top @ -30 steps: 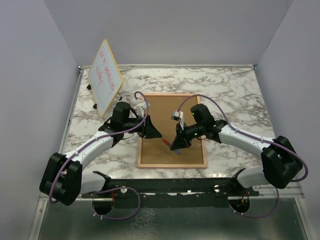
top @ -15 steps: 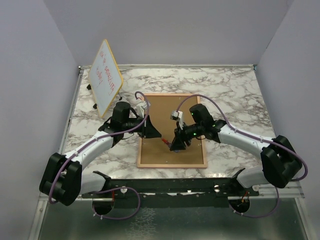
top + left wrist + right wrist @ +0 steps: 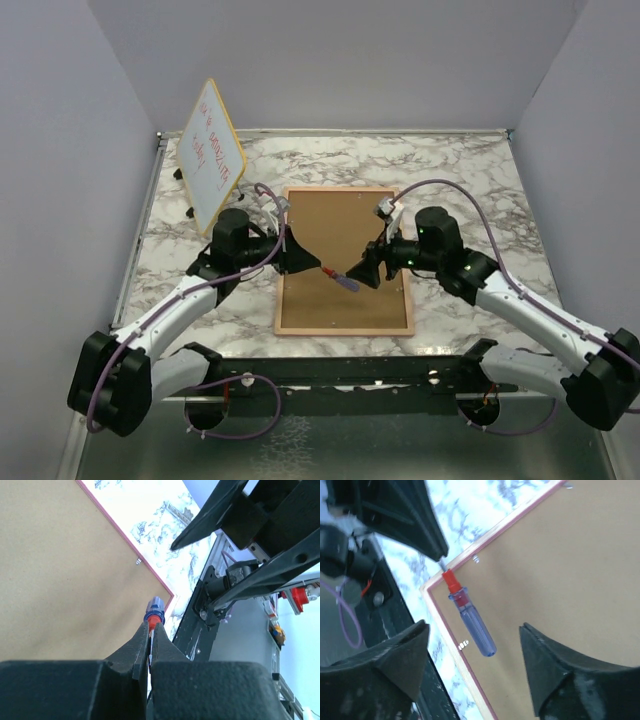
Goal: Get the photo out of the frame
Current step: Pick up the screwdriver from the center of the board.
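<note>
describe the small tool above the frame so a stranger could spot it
On the marble table lies the frame, brown back up. Above its near half the left gripper pinches a small screwdriver by its tip end. Nothing else there has a clear blue handle and a red collar.

Matt brown fibreboard frame (image 3: 345,215), translucent plastic screwdriver (image 3: 469,615)

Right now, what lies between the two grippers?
A small red-and-blue screwdriver, pinched by the left gripper, handle toward the open right gripper, over the frame; clearest in the right wrist view.
</note>
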Action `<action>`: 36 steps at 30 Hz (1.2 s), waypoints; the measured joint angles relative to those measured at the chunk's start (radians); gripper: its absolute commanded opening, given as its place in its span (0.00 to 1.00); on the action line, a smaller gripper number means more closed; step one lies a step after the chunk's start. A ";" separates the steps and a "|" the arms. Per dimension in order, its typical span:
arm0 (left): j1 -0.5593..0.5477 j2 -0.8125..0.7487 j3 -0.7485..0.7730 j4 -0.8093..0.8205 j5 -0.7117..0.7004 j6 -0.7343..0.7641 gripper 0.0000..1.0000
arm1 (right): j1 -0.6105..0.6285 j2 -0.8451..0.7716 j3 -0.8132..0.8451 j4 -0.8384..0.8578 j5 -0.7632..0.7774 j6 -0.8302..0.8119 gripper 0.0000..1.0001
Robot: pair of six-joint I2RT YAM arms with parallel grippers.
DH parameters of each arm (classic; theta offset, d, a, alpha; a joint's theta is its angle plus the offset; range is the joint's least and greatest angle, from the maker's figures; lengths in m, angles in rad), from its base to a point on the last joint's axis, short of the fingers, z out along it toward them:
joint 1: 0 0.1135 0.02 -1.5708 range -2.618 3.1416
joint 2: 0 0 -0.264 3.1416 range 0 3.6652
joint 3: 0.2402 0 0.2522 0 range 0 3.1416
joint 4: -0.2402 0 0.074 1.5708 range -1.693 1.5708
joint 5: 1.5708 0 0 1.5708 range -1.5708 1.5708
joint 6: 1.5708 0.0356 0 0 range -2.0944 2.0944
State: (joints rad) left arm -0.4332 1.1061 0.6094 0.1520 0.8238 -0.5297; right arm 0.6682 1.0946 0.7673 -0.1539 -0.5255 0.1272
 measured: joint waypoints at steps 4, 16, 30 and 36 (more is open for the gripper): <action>0.000 -0.037 -0.049 0.063 -0.031 -0.052 0.00 | -0.002 -0.099 0.004 -0.029 0.195 0.099 1.00; -0.001 -0.163 -0.089 0.234 -0.163 -0.220 0.00 | -0.475 -0.238 -0.028 -0.150 0.348 0.527 1.00; -0.001 -0.143 -0.205 0.579 -0.271 -0.637 0.00 | -0.480 -0.304 -0.192 0.142 0.115 0.775 1.00; -0.001 -0.098 -0.232 0.759 -0.261 -0.740 0.00 | -0.480 -0.184 -0.238 0.369 -0.150 0.824 1.00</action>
State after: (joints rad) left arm -0.4339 1.0084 0.3779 0.9112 0.5632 -1.2701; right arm 0.1886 0.9108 0.5293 0.2153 -0.6754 0.9516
